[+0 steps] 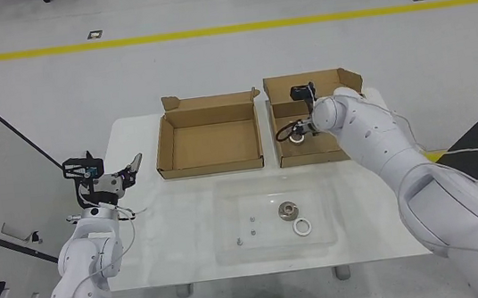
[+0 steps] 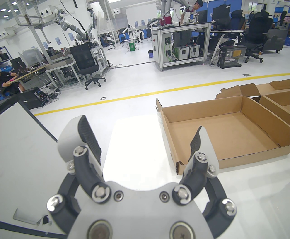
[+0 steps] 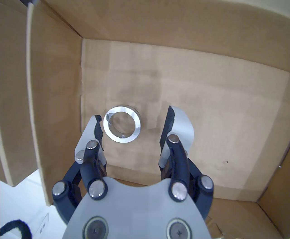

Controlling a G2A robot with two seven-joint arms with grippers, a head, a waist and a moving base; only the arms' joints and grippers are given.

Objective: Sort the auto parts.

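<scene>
Hovering with fingers spread and empty, the right gripper (image 3: 133, 117) sits over a steel ring (image 3: 122, 138) lying flat in the right-hand cardboard box (image 1: 312, 158), at the white table's (image 1: 169, 238) 1 o'clock. The left gripper (image 2: 140, 123), fingers likewise released, hangs at 9 o'clock. A yellow line (image 1: 224, 29) crosses the pale floor at 12.

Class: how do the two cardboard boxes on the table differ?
The wide box is one undivided space; so is the right-hand box. The wide box is empty; the right-hand box holds a metal ring, between the fingers of the open right gripper. Both are open-topped cardboard.
</scene>
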